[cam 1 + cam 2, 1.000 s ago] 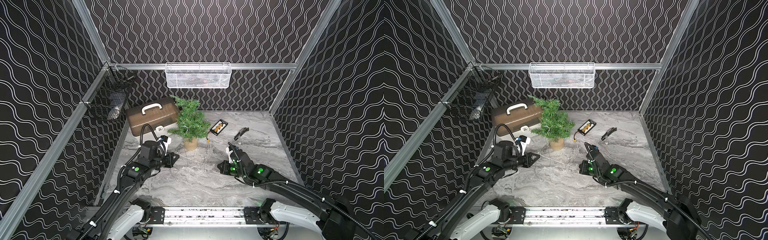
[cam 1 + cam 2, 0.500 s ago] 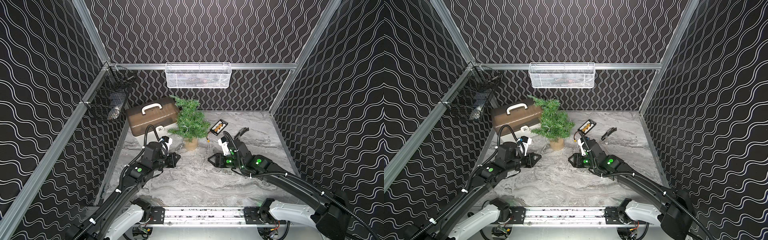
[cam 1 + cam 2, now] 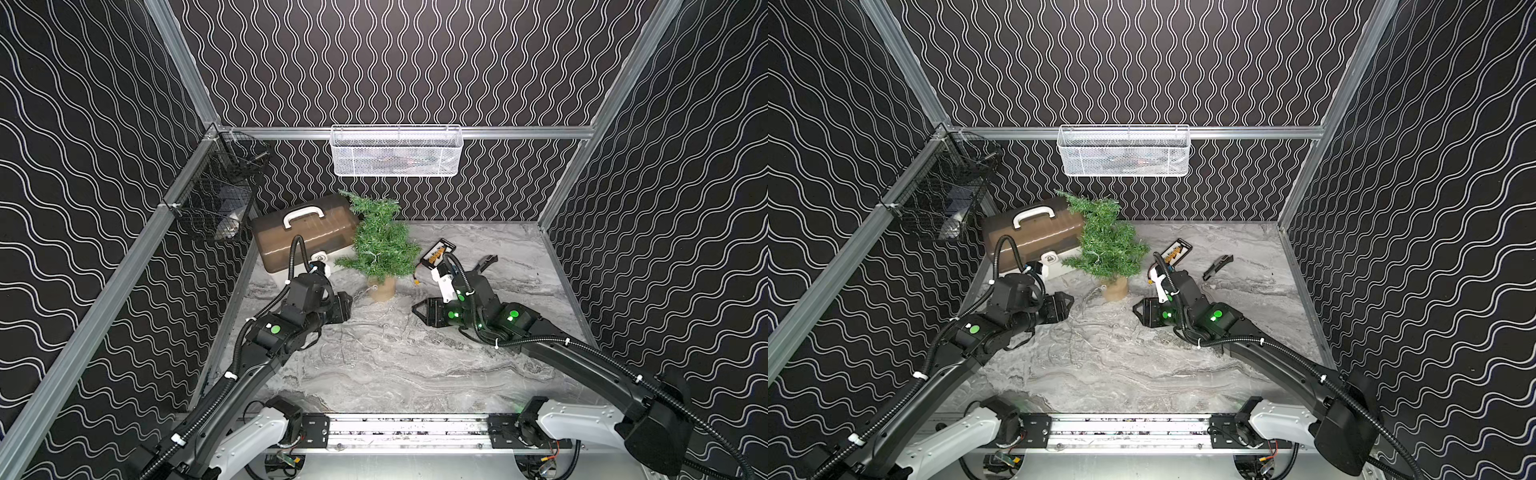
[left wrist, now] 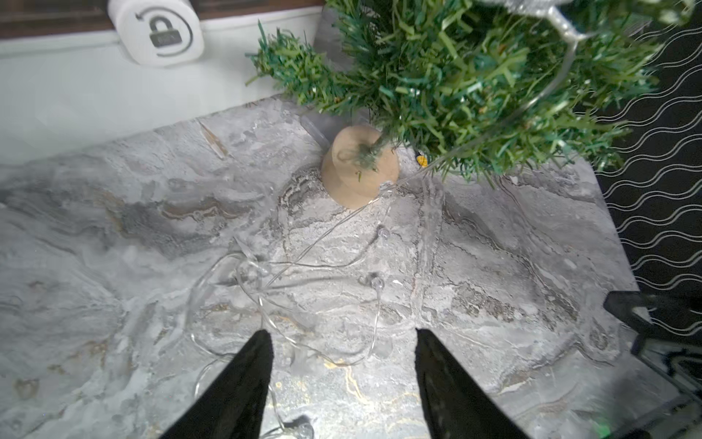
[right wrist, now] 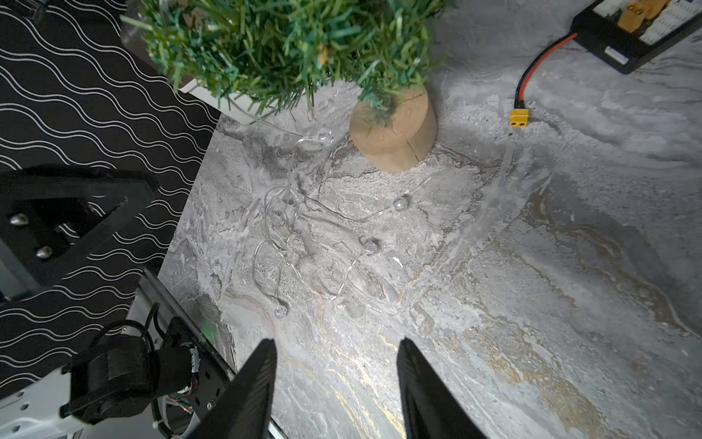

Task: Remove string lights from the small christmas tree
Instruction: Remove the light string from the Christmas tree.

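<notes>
Silvery string lights (image 4: 250, 266) lie released on the tabletop (image 4: 114, 228), left tool (image 4: 343, 334) and right tool (image 5: 336, 342) now parted and empty, one strand still on the tree (image 4: 456, 76).

Loose string lights (image 3: 1077, 330) on tabletop (image 3: 1142, 382) before small christmas tree (image 3: 1106, 245)

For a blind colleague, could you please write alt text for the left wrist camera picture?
The open left tool, holding nothing, points at the string lights, a loose tangle on the grey marble table. One strand runs up into the small christmas tree, which stands on its tan base beyond.
</notes>
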Controlling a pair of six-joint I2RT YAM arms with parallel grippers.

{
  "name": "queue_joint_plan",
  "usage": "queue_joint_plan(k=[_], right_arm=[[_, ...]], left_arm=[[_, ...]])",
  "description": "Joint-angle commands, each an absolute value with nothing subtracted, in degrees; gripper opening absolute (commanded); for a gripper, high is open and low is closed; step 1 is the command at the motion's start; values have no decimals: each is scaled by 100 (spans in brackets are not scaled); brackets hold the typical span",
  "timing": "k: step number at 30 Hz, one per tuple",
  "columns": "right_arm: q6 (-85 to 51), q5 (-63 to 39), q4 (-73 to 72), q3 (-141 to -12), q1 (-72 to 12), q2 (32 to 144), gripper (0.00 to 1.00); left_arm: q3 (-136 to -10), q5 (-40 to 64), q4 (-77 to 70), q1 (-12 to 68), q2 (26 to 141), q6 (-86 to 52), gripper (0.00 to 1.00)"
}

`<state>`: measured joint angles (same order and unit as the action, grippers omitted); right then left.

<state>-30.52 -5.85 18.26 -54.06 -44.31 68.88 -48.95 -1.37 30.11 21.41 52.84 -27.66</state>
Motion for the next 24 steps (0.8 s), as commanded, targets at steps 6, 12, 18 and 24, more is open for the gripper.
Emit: queue_joint_plan(k=[6,12,18,24], right_arm=[[-3091,-757,1475,-5146,-4154,6776,52],[-3028,-866,1518,-5143,-4037,6749,51],[-3050,-949,1473,-5064,-3914,6706,51],[-3024,-1028,1511,-5073,-3826,6713,51]], left_arm=[[-3014,-168,-1645,2387,5544,-2579,58],[-2781,289,-3861,2535,6881,-2225,61],[-2871,287,-4366,2594,7441,-1957,63],[-2861,21,-4747,2598,7767,-1605,63]])
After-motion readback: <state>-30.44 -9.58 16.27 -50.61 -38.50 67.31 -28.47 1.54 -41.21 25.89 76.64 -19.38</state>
